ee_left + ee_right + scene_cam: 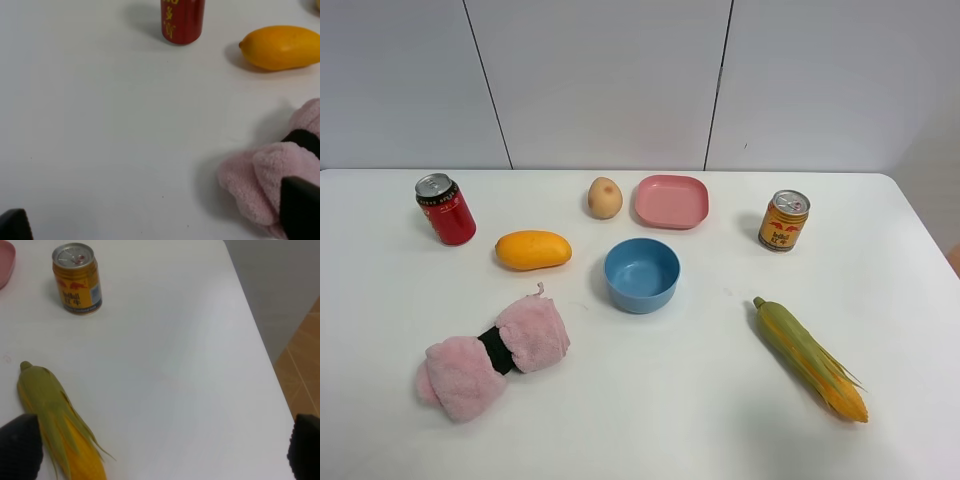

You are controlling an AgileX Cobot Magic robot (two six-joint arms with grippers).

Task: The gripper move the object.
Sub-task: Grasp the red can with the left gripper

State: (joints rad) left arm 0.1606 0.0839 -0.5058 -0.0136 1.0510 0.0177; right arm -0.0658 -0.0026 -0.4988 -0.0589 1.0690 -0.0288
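Observation:
The red can (445, 210) with a silver top stands upright at the far left of the white table (700, 420). In the left wrist view its lower body (182, 21) shows well ahead of my left gripper (157, 222), whose black fingertips (300, 210) stand wide apart with nothing between them. My right gripper (162, 450) is also open and empty, its fingertips (20, 445) spread over the table's right side. Neither arm shows in the exterior high view.
A mango (532, 250) lies right of the red can. A pink towel, blue bowl (641, 274), pink dish (671, 201), a potato (605, 198), an orange-yellow can (784, 220) and corn (810, 358) stand around. The table's right edge (260, 345) is near.

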